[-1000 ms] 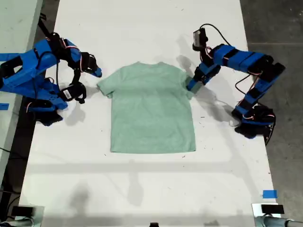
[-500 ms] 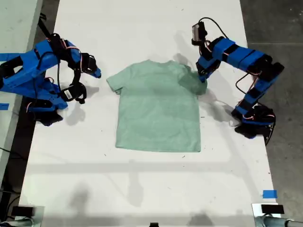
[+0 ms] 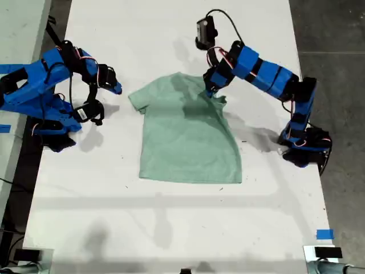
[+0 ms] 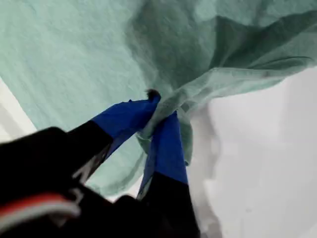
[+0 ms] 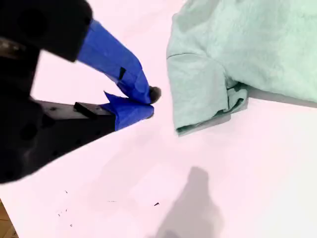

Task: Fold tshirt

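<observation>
**Fold status: first sleeve fold in progress**

The tshirt [image 3: 188, 137] lies on the white bench [image 3: 171, 228], between the two arms and nearer the far end in the exterior view. Its body is spread flat, hem toward the camera.

My first gripper [image 4: 157, 111] has its jaws pinching a bunched sleeve of the tshirt. In the exterior view this gripper [image 3: 212, 91] is on the arm from the exterior view's right, and it holds the sleeve over the shirt's chest, near the collar. That sleeve is lifted and drawn inward, not yet laid down.

My second gripper [image 5: 143, 101] has its jaws pressed together on nothing. It hovers over bare bench just beside the other sleeve [image 5: 198, 96], apart from it. That sleeve lies flat and unfolded at the exterior view's left.

Judged progress: early. You have one sleeve fold partly made. Remaining work: release that sleeve flat, fold the second sleeve inward, then fold the body hem toward the collar
</observation>
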You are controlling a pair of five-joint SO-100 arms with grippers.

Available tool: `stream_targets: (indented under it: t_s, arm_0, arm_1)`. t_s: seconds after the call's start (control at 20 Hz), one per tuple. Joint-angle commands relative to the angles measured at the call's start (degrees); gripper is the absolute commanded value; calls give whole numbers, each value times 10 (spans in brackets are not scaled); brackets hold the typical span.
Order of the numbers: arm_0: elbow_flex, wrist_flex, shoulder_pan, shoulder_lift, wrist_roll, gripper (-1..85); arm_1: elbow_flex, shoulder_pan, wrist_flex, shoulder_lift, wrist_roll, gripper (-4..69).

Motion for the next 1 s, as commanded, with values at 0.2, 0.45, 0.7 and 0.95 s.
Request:
stream_targets:
  t_s: [0.2, 0.45, 0.7, 0.95]
  arm_0:
    - [-5, -18, 7, -14, -4, 1]
    - [-9, -17, -1, -25, -4, 84]
    - [-20, -11, -31, -38, 8, 73]
    - [-87, -7, -63, -129, 33, 269]
  arm_1:
    - [-93, -41, -89, -114, 69, 204]
    - [-96, 4, 4, 3, 44, 340]
    - [23, 61, 79, 225, 0, 296]
    - [176, 42, 76, 348, 15, 265]
